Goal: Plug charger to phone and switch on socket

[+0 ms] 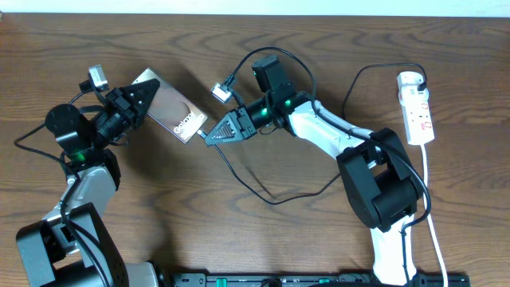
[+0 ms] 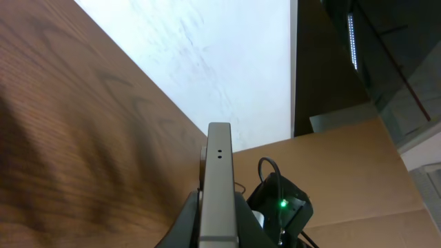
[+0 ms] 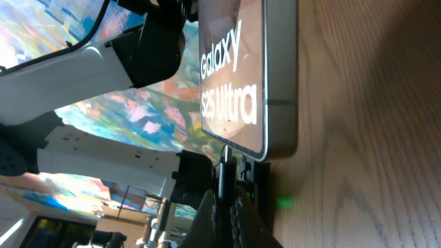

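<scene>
The phone [image 1: 171,112] is a pale glossy slab held off the table at the upper left, and my left gripper [image 1: 147,94] is shut on its far end. In the left wrist view the phone [image 2: 219,179] shows edge-on between the jaws. My right gripper [image 1: 209,135] is shut on the charger's connector, whose tip meets the phone's lower edge. The right wrist view shows the connector [image 3: 224,172] between the fingers, just below the phone [image 3: 234,76]. The charger cable [image 1: 275,202] loops across the table towards the white socket [image 1: 418,112] at the far right.
The socket's white cord [image 1: 434,231] runs down the table's right side beside the right arm's base [image 1: 382,191]. A black rail [image 1: 319,279] lies along the front edge. A cardboard box [image 2: 358,172] stands beyond the table in the left wrist view.
</scene>
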{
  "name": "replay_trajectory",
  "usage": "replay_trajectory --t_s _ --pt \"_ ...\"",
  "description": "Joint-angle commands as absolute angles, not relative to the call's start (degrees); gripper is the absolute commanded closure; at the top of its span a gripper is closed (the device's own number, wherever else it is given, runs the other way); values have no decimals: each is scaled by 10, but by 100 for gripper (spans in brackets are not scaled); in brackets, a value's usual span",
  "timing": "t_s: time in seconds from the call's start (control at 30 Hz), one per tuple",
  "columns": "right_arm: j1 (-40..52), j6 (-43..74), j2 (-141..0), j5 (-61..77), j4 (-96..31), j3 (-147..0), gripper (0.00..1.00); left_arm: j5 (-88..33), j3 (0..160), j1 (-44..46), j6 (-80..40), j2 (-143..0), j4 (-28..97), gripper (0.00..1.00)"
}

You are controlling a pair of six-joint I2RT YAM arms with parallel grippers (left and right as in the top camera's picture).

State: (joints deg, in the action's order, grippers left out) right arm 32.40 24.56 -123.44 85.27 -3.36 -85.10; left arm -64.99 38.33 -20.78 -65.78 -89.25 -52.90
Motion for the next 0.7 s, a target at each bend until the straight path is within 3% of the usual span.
replay_trajectory --t_s 0.0,0.67 --pt "332 257 -1233 844 -23 -855 99 -688 386 -194 -654 -885 -532 93" --pt "336 279 -1233 844 -4 -855 99 -696 386 -194 -657 -885 -533 93"
